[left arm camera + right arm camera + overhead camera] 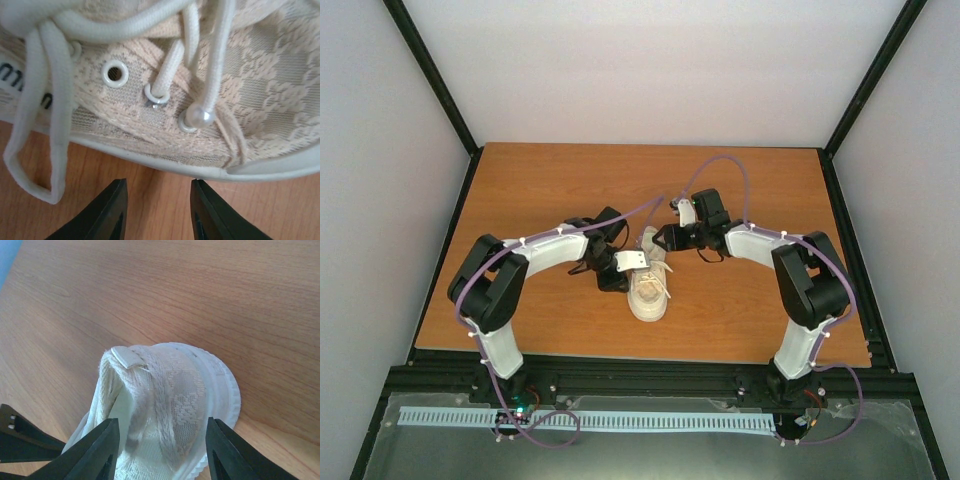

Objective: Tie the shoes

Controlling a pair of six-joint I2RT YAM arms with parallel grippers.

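The cream sneaker point(648, 288) lies mid-table, toe toward the near edge. My left gripper point(618, 272) is at its left side. In the left wrist view the gripper point(159, 184) is open and empty over bare wood, its tips just short of the pale sole point(165, 167). That view shows the shoe's side eyelets and loose white laces point(50, 100), one hanging in a loop onto the table. My right gripper point(665, 240) is at the heel. In the right wrist view it point(161, 422) is open, its fingers point(100, 450) standing either side of the heel point(170, 395).
The wooden table point(550, 190) is ringed by a black frame, with white walls behind and at both sides. A black part of the left arm point(20, 440) shows at the bottom left of the right wrist view. A purple cable point(720, 165) loops over the right arm.
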